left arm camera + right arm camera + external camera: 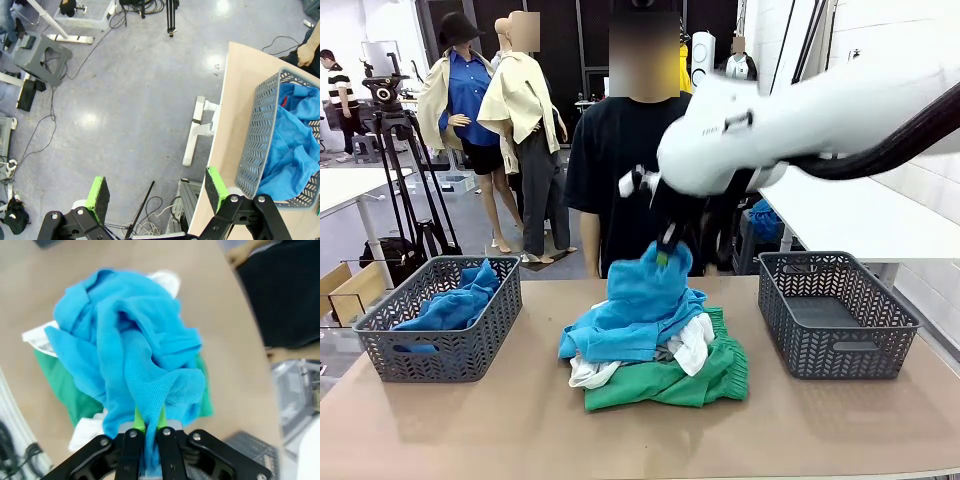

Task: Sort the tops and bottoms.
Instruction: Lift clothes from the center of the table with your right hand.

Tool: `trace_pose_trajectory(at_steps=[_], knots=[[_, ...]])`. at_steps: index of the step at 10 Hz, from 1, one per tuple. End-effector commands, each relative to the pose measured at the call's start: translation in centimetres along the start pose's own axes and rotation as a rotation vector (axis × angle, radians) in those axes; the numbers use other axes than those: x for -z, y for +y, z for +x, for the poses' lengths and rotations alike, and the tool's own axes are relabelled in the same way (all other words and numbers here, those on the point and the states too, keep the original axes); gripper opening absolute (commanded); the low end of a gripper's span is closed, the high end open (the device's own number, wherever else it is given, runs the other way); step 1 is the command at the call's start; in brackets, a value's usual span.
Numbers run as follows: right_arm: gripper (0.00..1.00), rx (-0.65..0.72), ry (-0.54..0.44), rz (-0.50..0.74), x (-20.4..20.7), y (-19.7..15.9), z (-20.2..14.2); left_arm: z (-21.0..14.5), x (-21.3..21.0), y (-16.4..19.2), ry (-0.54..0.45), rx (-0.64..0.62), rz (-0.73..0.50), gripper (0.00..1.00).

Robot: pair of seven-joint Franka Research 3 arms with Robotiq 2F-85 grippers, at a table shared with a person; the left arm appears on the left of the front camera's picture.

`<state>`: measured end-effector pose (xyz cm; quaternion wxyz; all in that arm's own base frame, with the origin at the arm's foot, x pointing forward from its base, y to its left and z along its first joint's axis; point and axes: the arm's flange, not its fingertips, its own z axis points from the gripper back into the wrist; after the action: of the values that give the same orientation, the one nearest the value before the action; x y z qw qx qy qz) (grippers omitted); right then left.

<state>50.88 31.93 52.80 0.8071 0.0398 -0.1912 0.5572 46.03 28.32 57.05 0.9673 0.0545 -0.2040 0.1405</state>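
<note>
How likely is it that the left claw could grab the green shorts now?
Unlikely: the shorts show bare below the shirts, but the open left claw hangs out beyond the table.

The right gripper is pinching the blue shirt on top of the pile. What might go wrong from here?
The right gripper pinches only a narrow fold of the blue shirt, so the cloth may slip free on lifting. That shirt lies draped over the white shirt and green shorts, so either could get dragged along or off the pile.
</note>
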Motion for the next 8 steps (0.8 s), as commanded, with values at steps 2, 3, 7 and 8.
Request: trace_pose_trajectory(at_steps=[2,3,7,8], knots=[[0.0,-0.106,-0.042,-0.02,-7.5,-3.1,3.2,-0.1,-0.1,0.2,-0.001,0.01,0.001,1.0],[0.0,-0.131,-0.045,-0.029,-10.9,-4.0,4.6,-0.1,-0.1,0.2,-0.001,0.01,0.001,1.0],[0.0,-0.037,-0.162,-0.217,-26.1,-6.8,9.5,-0.1,-0.1,0.2,-0.001,0.01,0.001,1.0],[0.0,-0.061,-0.187,-0.272,-29.2,-6.4,10.5,-0.1,-0.1,0.2,-0.001,0.01,0.001,1.0]])
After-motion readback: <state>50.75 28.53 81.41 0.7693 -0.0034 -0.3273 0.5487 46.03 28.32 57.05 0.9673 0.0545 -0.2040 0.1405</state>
